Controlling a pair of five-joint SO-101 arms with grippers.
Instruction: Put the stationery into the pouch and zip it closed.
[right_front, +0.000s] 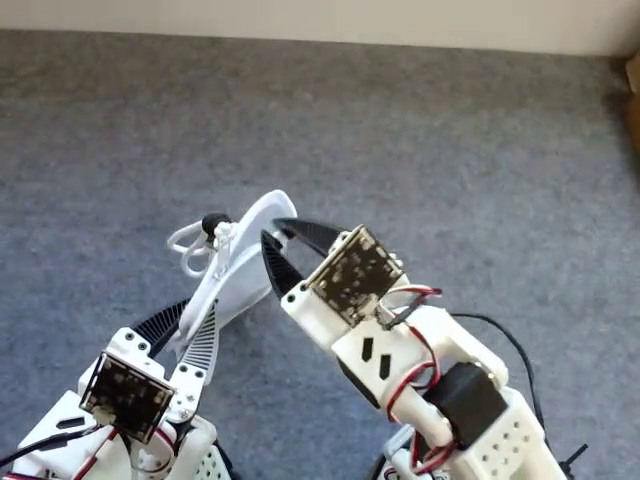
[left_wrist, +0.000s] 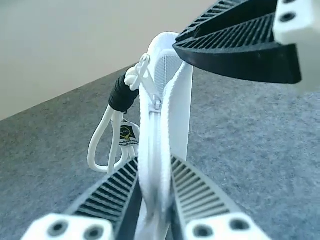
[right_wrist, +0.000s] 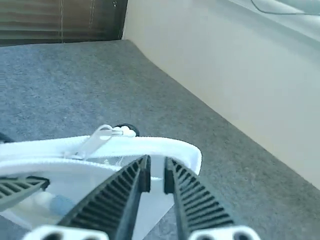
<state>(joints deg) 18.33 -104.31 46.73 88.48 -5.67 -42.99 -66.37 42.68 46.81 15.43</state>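
Observation:
The white pouch (right_front: 243, 255) is lifted off the grey carpet, with my left gripper (right_front: 195, 312) shut on its lower end. In the left wrist view the ribbed fingers (left_wrist: 195, 195) clamp the zipper edge of the pouch (left_wrist: 180, 110). The zipper pull (left_wrist: 142, 70) sits near the pouch's top with a black knot (left_wrist: 120, 95) and a white cord loop (right_front: 190, 245). My right gripper (right_front: 270, 232) is at the pouch's upper end, opening beside the rim (right_wrist: 150, 147), not yet gripping it. A bluish item (right_wrist: 60, 205) shows faintly through the pouch wall.
Grey carpet (right_front: 450, 150) lies open on all sides of the arms. A pale wall (right_front: 320, 15) borders the far edge. A brown object (right_front: 634, 90) sits at the right edge, and red and black cables (right_front: 420, 350) run along the right arm.

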